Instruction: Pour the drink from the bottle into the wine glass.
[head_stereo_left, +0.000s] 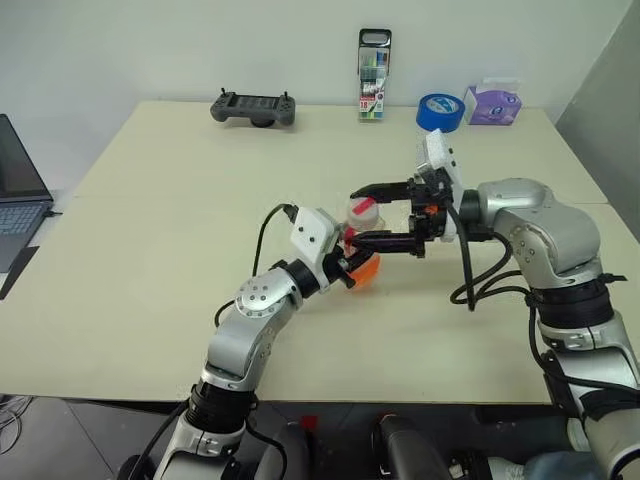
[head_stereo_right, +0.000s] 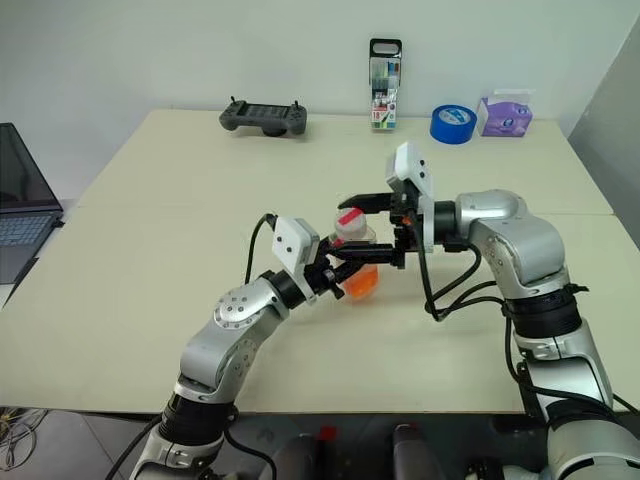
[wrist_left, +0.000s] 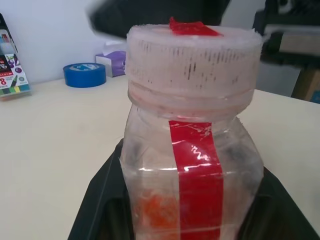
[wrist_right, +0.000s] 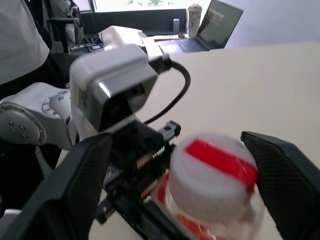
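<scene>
A small clear bottle with a white cap and a red strip is held above the middle of the table. My left gripper is shut on its lower body. The orange drink sits low in the bottle. My right gripper reaches in from the right, level with the cap. It is open, with one black finger on each side of the cap and a gap to it on one side only. The wine glass is out of view.
Along the table's far edge lie a black game controller, an upright marker pack, a blue tape roll and a purple tissue box. A laptop sits off the table's left side.
</scene>
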